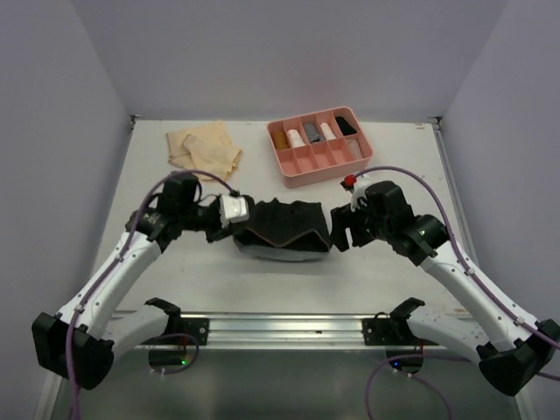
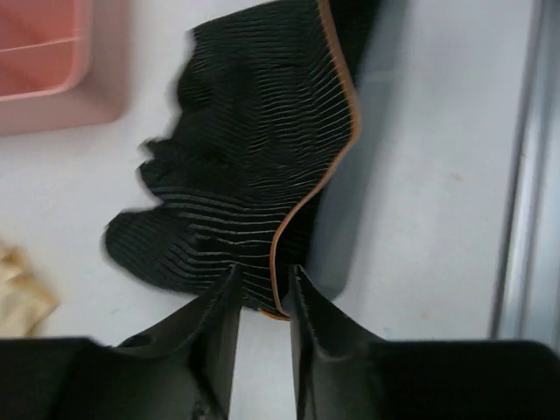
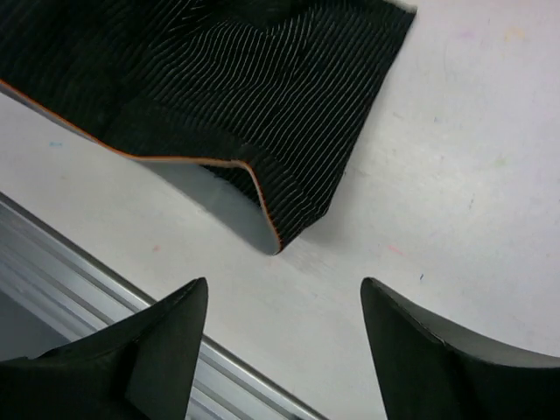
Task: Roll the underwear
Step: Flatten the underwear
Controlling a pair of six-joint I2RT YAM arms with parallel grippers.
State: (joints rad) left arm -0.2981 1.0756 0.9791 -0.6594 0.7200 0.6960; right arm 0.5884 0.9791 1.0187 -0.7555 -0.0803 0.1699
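The black underwear (image 1: 282,229), ribbed with an orange-trimmed edge, lies in the middle of the table between my two grippers. My left gripper (image 2: 262,284) is partly open, letting go of its left corner at the orange hem, and the cloth (image 2: 245,157) hangs raised from there with a shadow under it. My right gripper (image 3: 284,293) is open and empty, just short of the garment's right corner (image 3: 271,219), not touching it. In the top view the left gripper (image 1: 243,233) and right gripper (image 1: 339,233) flank the garment. The pale tan underwear (image 1: 206,147) lies flat at the back left. No dusty pink garment shows.
A rigid pink divided tray (image 1: 289,166) holding several small rolled items stands at the back right; its corner shows in the left wrist view (image 2: 52,96). An aluminium rail (image 1: 280,328) runs along the near table edge. Purple walls enclose the table.
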